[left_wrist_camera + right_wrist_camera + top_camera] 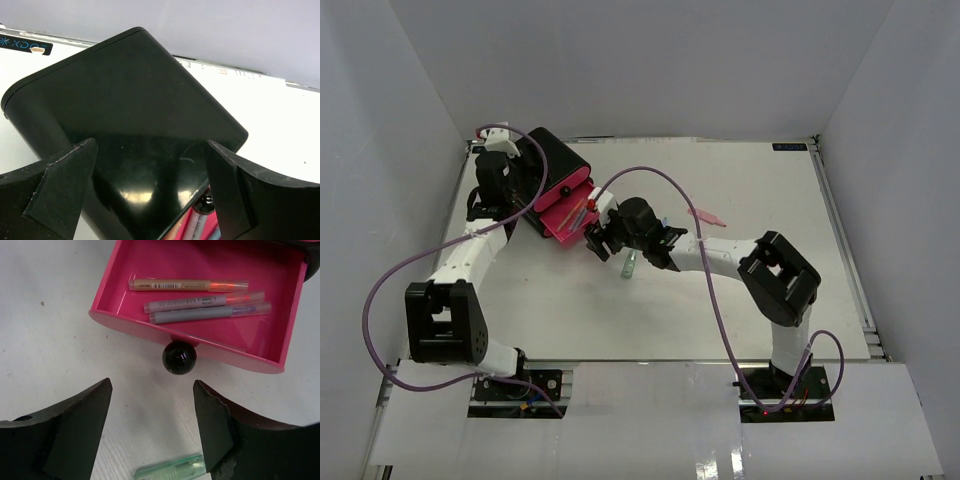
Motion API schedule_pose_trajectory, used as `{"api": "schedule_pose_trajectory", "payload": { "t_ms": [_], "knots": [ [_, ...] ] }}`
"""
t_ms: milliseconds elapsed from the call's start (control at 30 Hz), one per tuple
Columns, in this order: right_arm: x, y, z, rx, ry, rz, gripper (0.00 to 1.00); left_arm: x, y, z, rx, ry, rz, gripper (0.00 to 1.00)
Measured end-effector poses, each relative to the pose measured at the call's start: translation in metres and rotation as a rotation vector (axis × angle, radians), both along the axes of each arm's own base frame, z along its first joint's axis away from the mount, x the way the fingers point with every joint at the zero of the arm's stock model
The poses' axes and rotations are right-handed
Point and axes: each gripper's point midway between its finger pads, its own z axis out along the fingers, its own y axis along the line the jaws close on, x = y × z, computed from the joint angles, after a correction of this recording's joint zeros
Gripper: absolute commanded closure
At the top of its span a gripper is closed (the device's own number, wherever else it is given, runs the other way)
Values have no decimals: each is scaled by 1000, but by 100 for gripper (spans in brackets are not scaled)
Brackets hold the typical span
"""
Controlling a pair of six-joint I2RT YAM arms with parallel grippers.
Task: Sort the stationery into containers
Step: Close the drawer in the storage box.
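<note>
Each white arm [715, 252] has black joints [778, 278], a black gripper [151, 386] and a purple cable [642, 169].

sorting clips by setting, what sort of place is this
Likely a robot lab test cell: a white table walled in by plain white panels, left arm and right arm bolted at its near edge, only a drawer box and pens as props.
</note>
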Motion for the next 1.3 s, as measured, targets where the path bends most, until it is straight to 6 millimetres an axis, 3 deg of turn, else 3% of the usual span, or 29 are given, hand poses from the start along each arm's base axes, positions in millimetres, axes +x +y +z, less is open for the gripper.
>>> {"api": "schedule_pose_trajectory", "payload": {
  "t_ms": [400, 800, 1167, 1300],
  "knots": [
    [22, 16, -29, -14, 29, -52, 36, 6, 1, -7, 41, 11, -14, 2],
    [37, 21, -36, -20, 24, -103, 42, 5, -2, -20, 44, 43, -30, 2],
    [39, 24, -33, -4, 5, -100, 66, 3, -14, -22, 80, 47, -54, 2],
    [40, 24, -32, -6, -4, -94, 66, 3, -17, -23, 96, 48, -61, 2]
  ]
}}
